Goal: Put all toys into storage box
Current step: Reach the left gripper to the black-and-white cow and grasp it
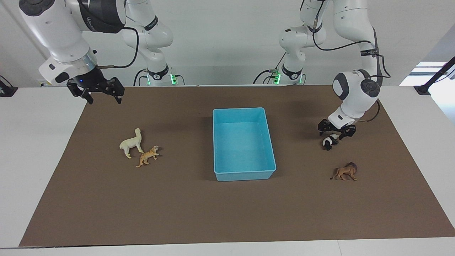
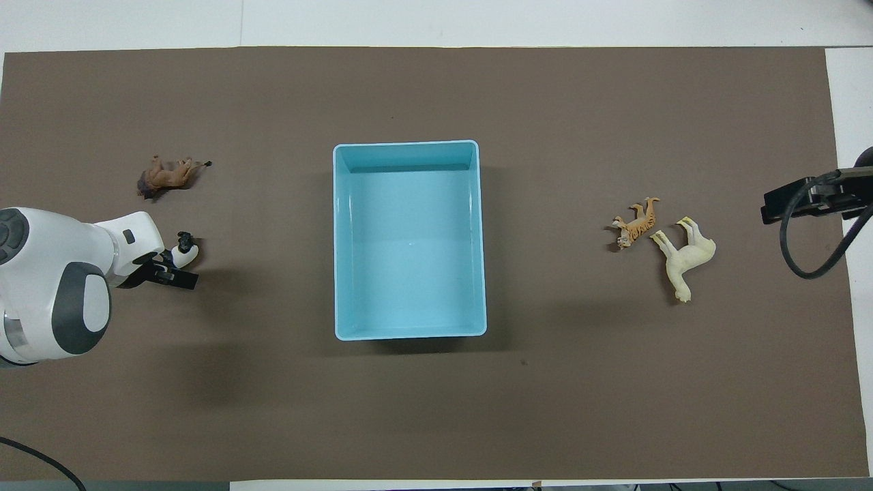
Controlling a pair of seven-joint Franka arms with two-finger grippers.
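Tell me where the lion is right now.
The lion lies on the brown mat toward the left arm's end of the table, farther from the robots than the panda, well apart from the storage box.

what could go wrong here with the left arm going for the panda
1. The left gripper sits open right over the panda, which lies on its side; closing off-centre could pinch only its head and flick it away.
2. The lion lies close by, farther from the robots; a skidding panda might knock it.
3. The storage box has raised walls, so a low carry could clip the rim.
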